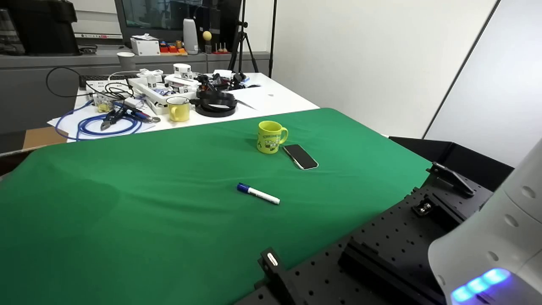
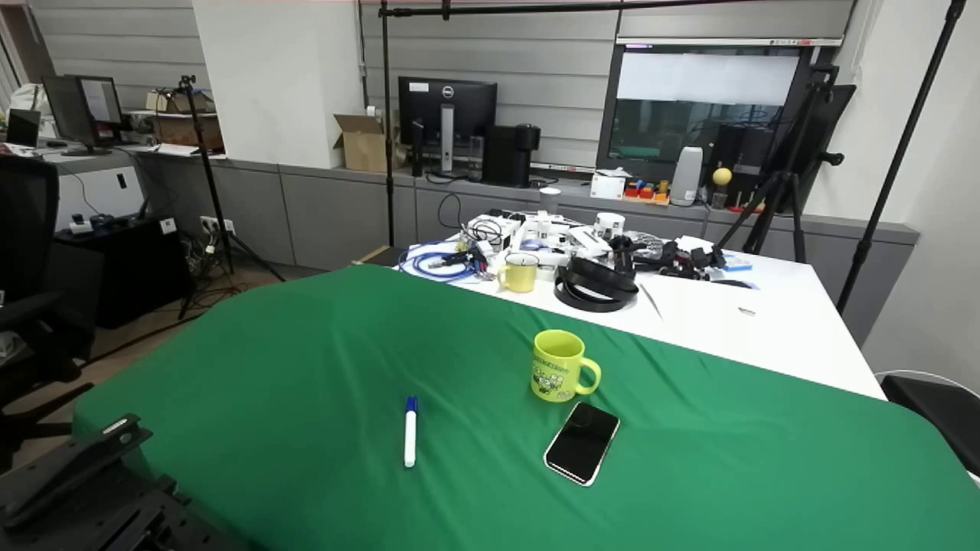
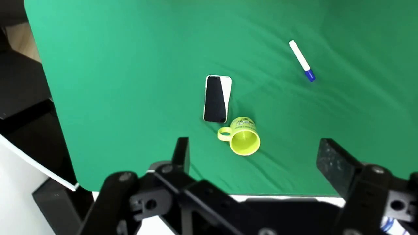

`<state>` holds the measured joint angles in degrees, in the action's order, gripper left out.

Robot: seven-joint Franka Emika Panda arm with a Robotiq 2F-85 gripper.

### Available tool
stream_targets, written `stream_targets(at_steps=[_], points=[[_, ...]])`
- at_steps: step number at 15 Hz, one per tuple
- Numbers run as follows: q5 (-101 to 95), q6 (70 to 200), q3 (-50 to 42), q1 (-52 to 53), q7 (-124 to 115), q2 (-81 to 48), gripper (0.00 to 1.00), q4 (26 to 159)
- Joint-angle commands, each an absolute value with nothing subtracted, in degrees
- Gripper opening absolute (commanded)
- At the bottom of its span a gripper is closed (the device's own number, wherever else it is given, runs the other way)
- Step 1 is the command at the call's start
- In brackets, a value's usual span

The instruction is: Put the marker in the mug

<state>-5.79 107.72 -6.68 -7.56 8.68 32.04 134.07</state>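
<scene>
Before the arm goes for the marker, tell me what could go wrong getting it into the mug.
The marker lies flat on wrinkled green cloth, so the open hand might pinch cloth along with it. The phone lies close beside the mug, so a low sweep there could nudge it. The mug stands upright, but a marker lowered off-centre could tip it.

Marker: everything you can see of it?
The marker has a slim white barrel with dark print too small to read, and a blue cap, on; it looks plastic. It lies on its side on the green cloth, which is all that touches it. In an exterior view it sits left of the mug and phone, apart from both, cap end away from the camera.
</scene>
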Motion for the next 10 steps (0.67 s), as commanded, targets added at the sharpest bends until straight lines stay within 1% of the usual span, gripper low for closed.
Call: stream_targets(at_steps=[1,8,9,10], points=[[-4.31,112.00,-5.96,-2.24,14.53,31.11,1.00,135.51],[2.34,123.15,-1.27,10.15,23.92,30.14,1.00,143.58],[2.49,124.51,-0.47,11.35,24.41,28.87,1.00,144.65],[1.36,121.94,-0.73,9.55,21.85,29.85,1.00,142.75]])
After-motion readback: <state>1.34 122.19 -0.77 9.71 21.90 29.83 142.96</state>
